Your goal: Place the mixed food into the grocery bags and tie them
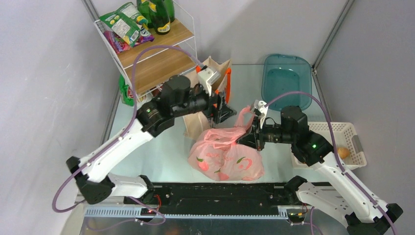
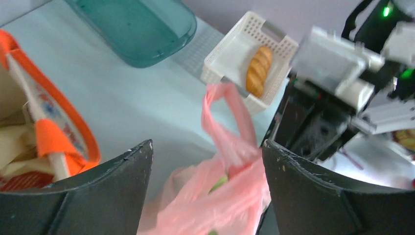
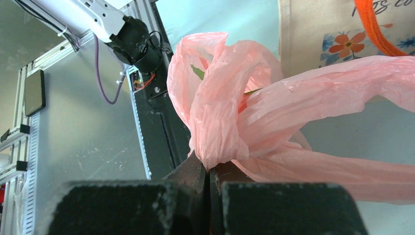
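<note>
The pink plastic bag (image 1: 227, 157) lies full on the table in front of the beige tote (image 1: 196, 125). Green leaves are printed on it, and a leaf (image 3: 197, 72) shows in the right wrist view. My right gripper (image 3: 211, 166) is shut on a twisted handle of the pink bag (image 3: 230, 112) and holds it up. My left gripper (image 2: 207, 143) is open above the bag, and the other handle loop (image 2: 230, 122) stands ahead of its fingers (image 2: 303, 186) untouched. One bread roll (image 2: 258, 71) lies in the white basket (image 2: 230, 46).
The tote (image 2: 44, 127) with orange handles stands left of the pink bag. A teal tray (image 1: 286, 78) is at the back right and the white basket (image 1: 353, 142) at the right edge. A wire shelf (image 1: 156, 51) with green bottles (image 1: 159, 17) and snack packs stands at the back left.
</note>
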`<action>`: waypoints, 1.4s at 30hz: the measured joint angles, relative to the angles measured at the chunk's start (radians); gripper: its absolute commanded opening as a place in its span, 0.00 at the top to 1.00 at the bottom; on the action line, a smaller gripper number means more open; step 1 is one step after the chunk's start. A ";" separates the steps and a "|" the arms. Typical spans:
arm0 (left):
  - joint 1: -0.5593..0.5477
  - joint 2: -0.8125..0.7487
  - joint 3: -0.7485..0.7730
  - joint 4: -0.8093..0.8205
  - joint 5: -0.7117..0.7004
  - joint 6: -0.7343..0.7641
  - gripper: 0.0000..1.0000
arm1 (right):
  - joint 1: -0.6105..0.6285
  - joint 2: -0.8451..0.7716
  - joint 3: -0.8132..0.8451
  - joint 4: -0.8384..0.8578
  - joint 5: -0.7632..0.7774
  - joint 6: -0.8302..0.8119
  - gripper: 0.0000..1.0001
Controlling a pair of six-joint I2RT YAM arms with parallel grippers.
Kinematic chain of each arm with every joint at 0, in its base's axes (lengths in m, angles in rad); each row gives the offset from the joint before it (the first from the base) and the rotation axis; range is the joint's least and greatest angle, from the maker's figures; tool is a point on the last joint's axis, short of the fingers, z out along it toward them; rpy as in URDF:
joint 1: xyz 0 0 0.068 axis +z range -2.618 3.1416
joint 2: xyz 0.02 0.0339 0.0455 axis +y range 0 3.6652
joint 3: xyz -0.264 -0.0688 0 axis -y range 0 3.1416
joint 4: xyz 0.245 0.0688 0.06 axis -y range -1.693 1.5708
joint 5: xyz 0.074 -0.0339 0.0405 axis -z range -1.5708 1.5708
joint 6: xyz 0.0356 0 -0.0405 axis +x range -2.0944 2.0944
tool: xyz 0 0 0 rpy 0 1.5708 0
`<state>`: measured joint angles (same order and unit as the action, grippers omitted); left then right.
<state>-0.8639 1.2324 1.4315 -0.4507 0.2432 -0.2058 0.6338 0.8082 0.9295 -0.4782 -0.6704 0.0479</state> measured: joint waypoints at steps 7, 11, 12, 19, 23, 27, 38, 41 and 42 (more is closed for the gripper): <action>0.007 0.174 0.116 0.043 0.060 -0.145 0.16 | 0.014 0.000 -0.004 -0.009 -0.003 -0.001 1.00; 0.014 0.238 0.149 0.047 0.099 -0.193 0.25 | 0.017 -0.002 -0.006 -0.018 -0.003 -0.001 1.00; 0.016 0.251 0.154 0.048 0.108 -0.204 0.27 | 0.017 -0.002 -0.006 -0.019 -0.002 -0.001 1.00; 0.020 0.330 0.159 0.053 0.166 -0.246 0.34 | 0.018 -0.008 -0.008 -0.025 0.000 -0.001 1.00; 0.020 0.351 0.159 0.052 0.208 -0.264 0.65 | 0.018 -0.010 -0.008 -0.026 0.000 0.000 1.00; 0.020 0.352 0.159 0.055 0.250 -0.266 0.98 | 0.018 -0.011 -0.008 -0.026 0.005 0.000 1.00; 0.035 0.218 0.072 0.052 0.122 -0.212 1.00 | 0.019 -0.019 -0.008 -0.029 0.082 0.036 1.00; 0.034 0.132 0.023 0.060 0.055 -0.194 1.00 | 0.019 -0.028 -0.012 -0.024 0.122 0.064 1.00; 0.033 0.101 0.002 0.068 0.036 -0.187 1.00 | 0.018 -0.032 -0.015 -0.020 0.133 0.074 1.00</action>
<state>-0.8310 1.3331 1.4330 -0.3828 0.2794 -0.3927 0.6521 0.7761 0.9142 -0.4980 -0.5373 0.1215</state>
